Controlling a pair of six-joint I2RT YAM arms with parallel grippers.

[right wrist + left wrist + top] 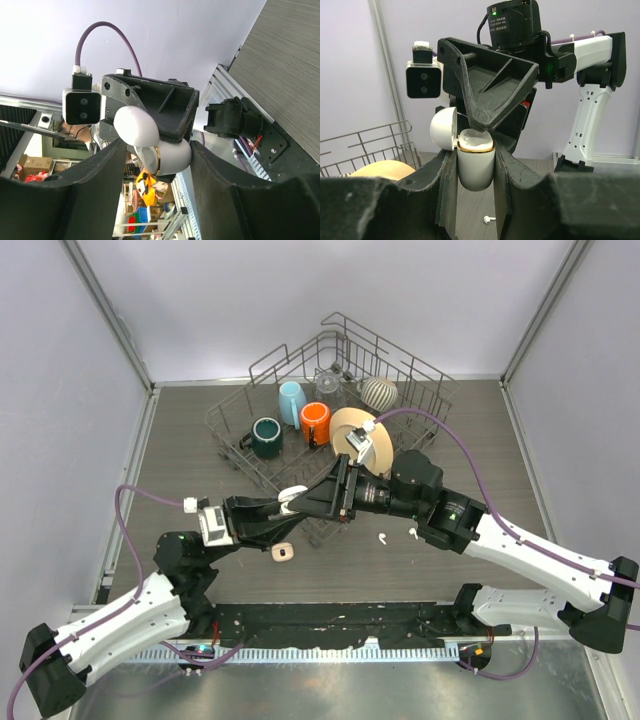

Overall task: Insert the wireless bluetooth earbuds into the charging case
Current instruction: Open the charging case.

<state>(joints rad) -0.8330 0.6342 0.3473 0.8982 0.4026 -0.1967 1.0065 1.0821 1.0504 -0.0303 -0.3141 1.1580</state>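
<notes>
Grey table (180, 450), middle: your left gripper (288, 503) is clenched on the open charging case (476, 167); your right gripper (480, 127) meets its mouth, grip impossible to tell. Two earbuds (382, 537) lie toward the near edge, not yet inserted.

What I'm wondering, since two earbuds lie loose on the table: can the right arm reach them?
Probably yes. The earbuds lie uncovered on the table beside the right arm. The right pincer is up at the case in the left pincer, so it must back off and lower first.
</notes>
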